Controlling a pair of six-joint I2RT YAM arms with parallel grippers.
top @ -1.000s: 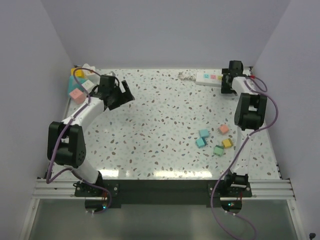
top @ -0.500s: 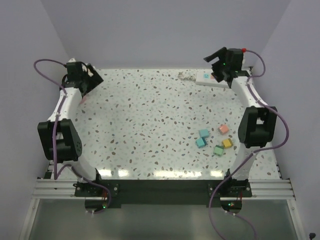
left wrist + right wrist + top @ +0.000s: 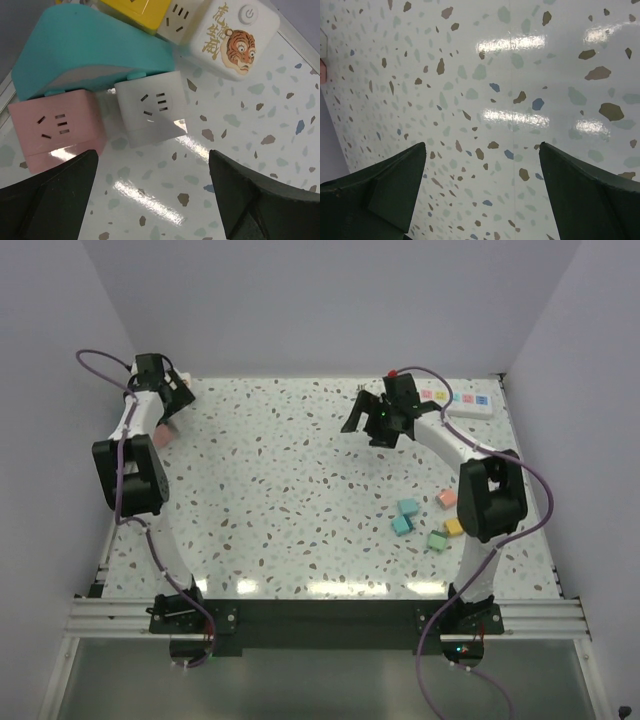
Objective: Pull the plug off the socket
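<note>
In the top camera, the speckled worktop is closed by pale lilac walls on its left, far and right sides. The socket, a white power strip with pink and blue marks, lies along the far edge, near the right corner. The right pincer hangs to the left of it, apart from it, with its jaws spread wide over bare worktop. The left pincer is in the far left corner, close to both walls. Five coloured cubes lie near the right arm.

In the left wrist camera, the fingers stand wide apart and hold nothing. Beyond them a pink cube socket sits just beside a white cube socket. Behind these are a teal piece, a yellow block and a white cube. This cube has a tiger picture, gold Chinese characters and a button with a power symbol.

In the right wrist camera, the fingers also stand far apart. Between them is only glossy worktop with lamp reflections.
</note>
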